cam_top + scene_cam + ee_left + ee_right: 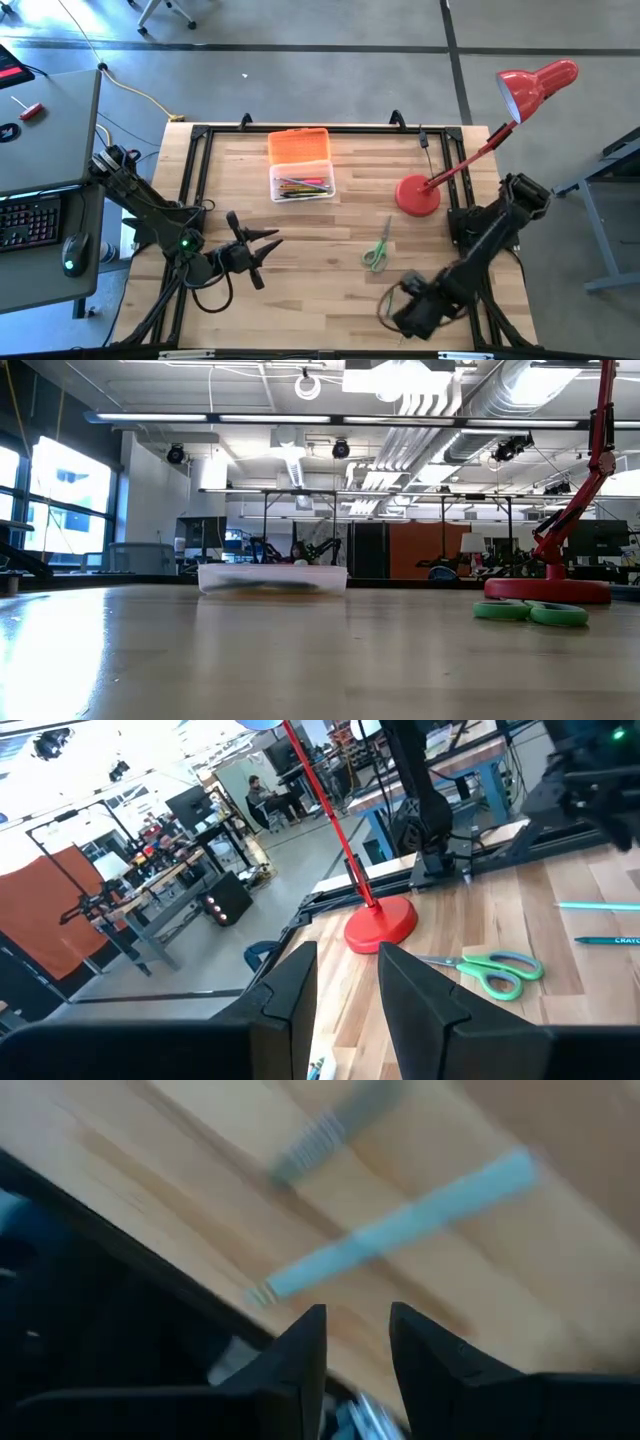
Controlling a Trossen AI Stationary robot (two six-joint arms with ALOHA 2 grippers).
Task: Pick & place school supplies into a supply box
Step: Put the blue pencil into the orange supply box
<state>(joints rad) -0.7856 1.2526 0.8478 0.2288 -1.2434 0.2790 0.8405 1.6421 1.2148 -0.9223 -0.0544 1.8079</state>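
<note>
A wooden bench [330, 290] with a black frame is seen from above, with an arm about midway along each side, left and right. A red desk lamp [455, 170] stands on the right part of the bench, its round base near the far right corner and its shade hanging out past the bench edge.

The supply box [301, 180], a clear case with its orange ribbed lid [299, 146] laid open behind it, is placed near the middle of the far edge; several pencils and pens [303, 186] are seen lying inside it. In the low view the box [272, 579] shows as a shallow clear tray.

The left tool [268, 246] is held over the left half of the bench, well apart from the box, and its fingers [292, 995] are spread with nothing between them. The right tool [408, 318] is placed low near the front right edge; its fingers [305, 1350] stand slightly apart, and nothing is seen pinched between them, though the blur leaves that uncertain.

The green-handled scissors [377, 248] lie flat between the lamp base and the right tool, blades toward the far edge. A light teal pencil or pen [400, 1225] is seen on the wood just ahead of the right tool, and two teal pens [605, 923] are seen at the edge of the left wrist view.
</note>
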